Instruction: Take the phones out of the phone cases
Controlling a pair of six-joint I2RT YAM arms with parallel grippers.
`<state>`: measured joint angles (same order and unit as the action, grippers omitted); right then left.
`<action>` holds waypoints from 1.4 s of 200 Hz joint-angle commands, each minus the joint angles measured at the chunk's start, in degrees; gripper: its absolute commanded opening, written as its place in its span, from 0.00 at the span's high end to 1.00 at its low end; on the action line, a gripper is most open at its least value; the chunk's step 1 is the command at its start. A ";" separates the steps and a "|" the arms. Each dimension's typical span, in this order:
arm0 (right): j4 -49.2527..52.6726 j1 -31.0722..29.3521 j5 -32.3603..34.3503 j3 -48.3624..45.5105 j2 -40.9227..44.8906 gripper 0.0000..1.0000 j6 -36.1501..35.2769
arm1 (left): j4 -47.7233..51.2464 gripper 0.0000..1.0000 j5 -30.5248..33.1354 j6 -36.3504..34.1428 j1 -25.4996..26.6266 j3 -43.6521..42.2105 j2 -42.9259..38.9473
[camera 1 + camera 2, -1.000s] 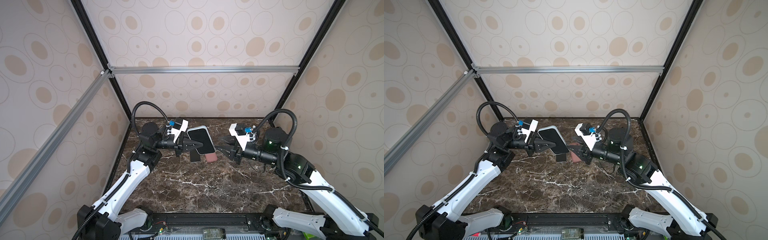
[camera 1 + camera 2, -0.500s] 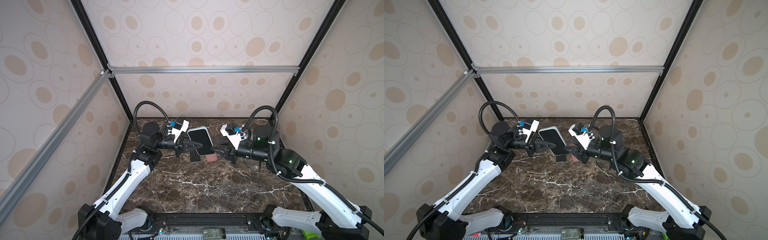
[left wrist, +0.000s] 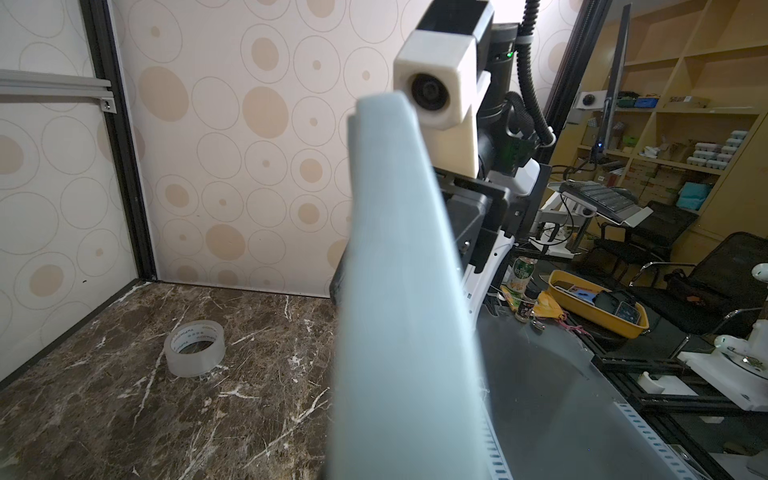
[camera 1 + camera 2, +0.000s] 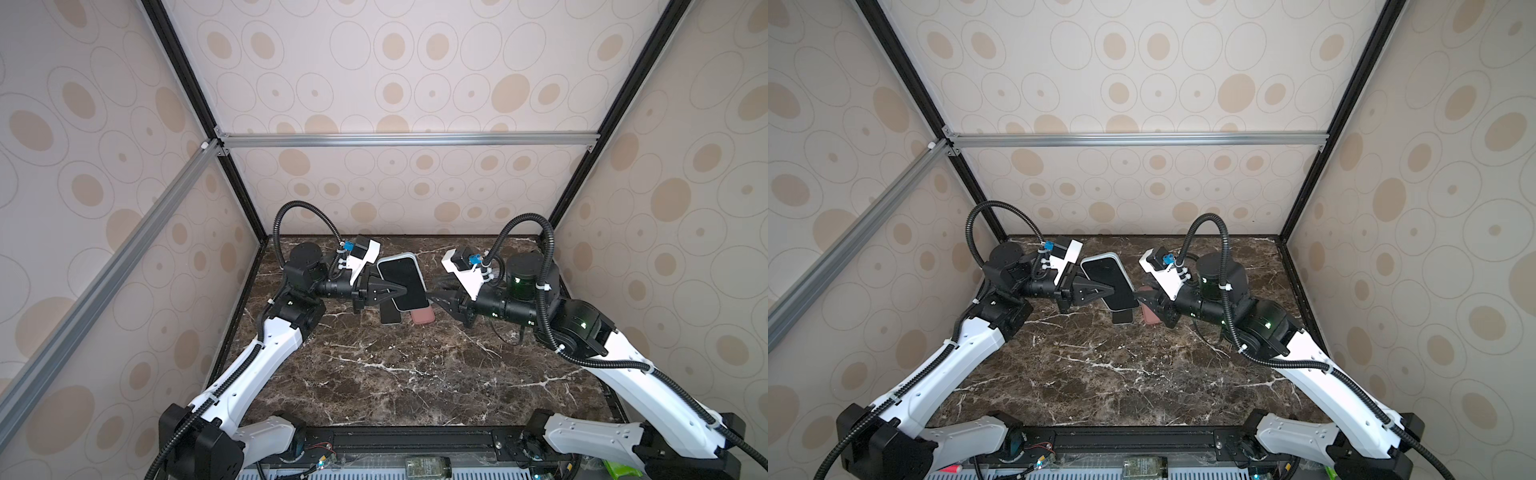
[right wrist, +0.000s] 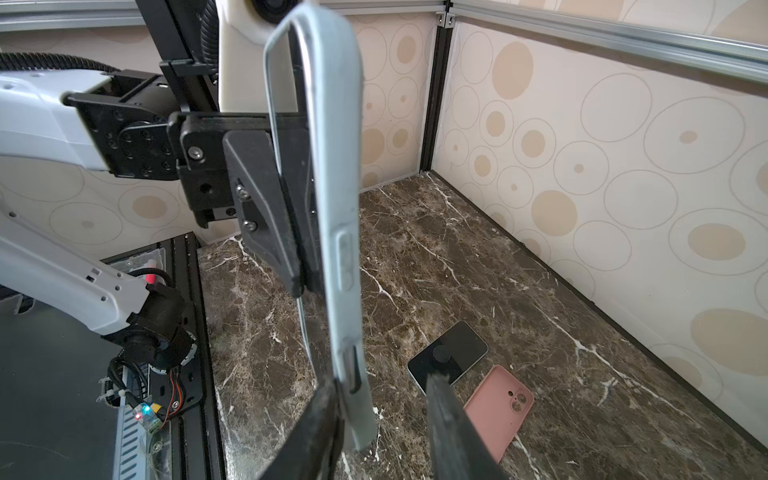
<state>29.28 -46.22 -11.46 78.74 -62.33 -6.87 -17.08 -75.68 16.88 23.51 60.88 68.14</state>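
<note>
Right wrist view showed the left gripper [image 5: 305, 282] pinching the phone case [image 5: 340, 208] aloft, phone [image 4: 399, 270] seated inside per a top view, presumably so the right gripper's [image 5: 380, 386] spread jaws could straddle its lower corner.

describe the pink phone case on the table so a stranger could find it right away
Start at the dark marble tabletop and look toward its back middle, under the blue-cased phone held in the air. Two flat things lie side by side there: a black phone and the pink case. It alone is pink, back up, camera cutout at one corner.
</note>
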 commanded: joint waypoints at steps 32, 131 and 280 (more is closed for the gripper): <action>5.73 0.32 1.41 -2.05 3.44 0.62 -6.43 | 3.37 1.00 0.47 -5.20 0.22 4.28 -1.57; 4.77 0.26 0.31 -1.33 -0.42 0.62 -6.28 | 1.62 1.00 -0.25 -3.59 0.23 3.45 -1.69; 4.58 0.26 4.17 -2.33 1.62 0.63 -6.41 | 2.68 1.00 -0.86 -4.97 0.31 2.75 -2.42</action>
<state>34.37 -46.17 -10.00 77.36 -62.92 -12.12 -14.28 -74.39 13.61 23.51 61.47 67.68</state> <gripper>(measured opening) 0.366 0.120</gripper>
